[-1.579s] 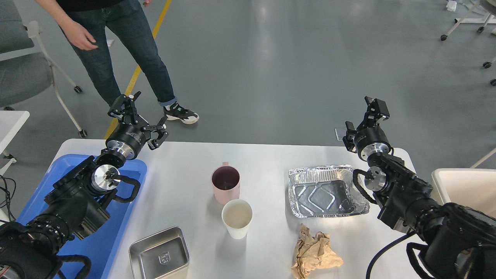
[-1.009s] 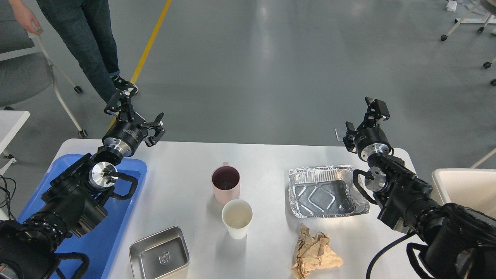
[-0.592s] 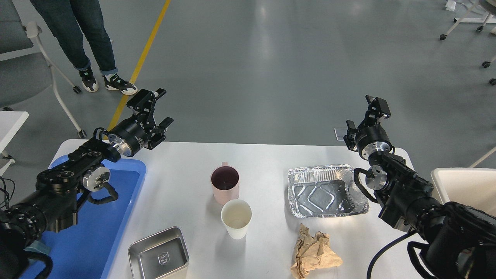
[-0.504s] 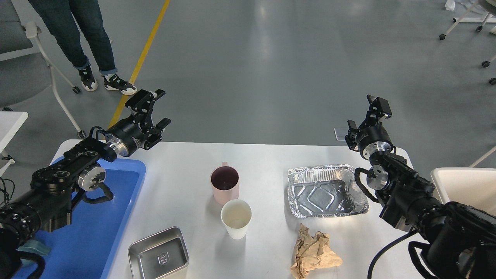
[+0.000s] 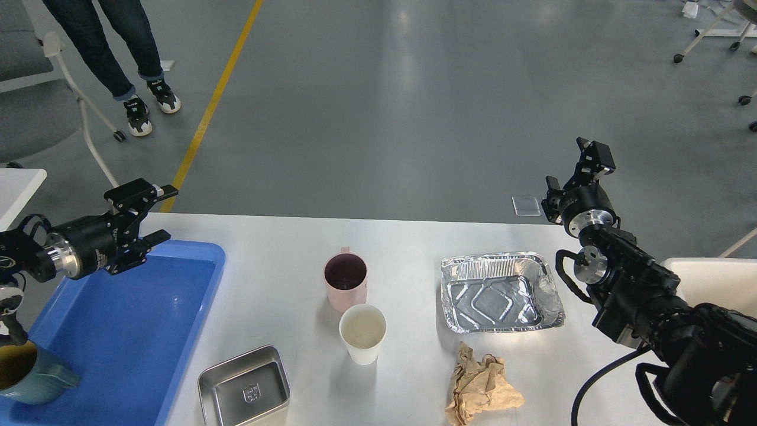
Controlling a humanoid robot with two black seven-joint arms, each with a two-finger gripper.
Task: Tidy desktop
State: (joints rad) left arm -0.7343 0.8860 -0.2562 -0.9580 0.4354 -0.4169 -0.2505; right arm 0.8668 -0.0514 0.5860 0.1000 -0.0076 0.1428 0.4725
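The white desktop [image 5: 408,248] carries a pink mug [image 5: 345,283], a white paper cup [image 5: 362,333], a foil tray [image 5: 500,291], a crumpled brown paper [image 5: 482,387] and a small steel box [image 5: 245,387]. My left gripper [image 5: 152,214] hovers open and empty over the far edge of the blue tray [image 5: 136,319], well left of the mug. Beyond the table's far right corner, my right gripper [image 5: 573,170] is raised with its fingers apart and nothing between them, behind the foil tray.
A teal mug [image 5: 26,373] stands in the blue tray's near left corner. A cream-white bin [image 5: 709,272] sits off the right edge. A person's legs [image 5: 118,53] and a chair [image 5: 35,100] are on the floor at far left.
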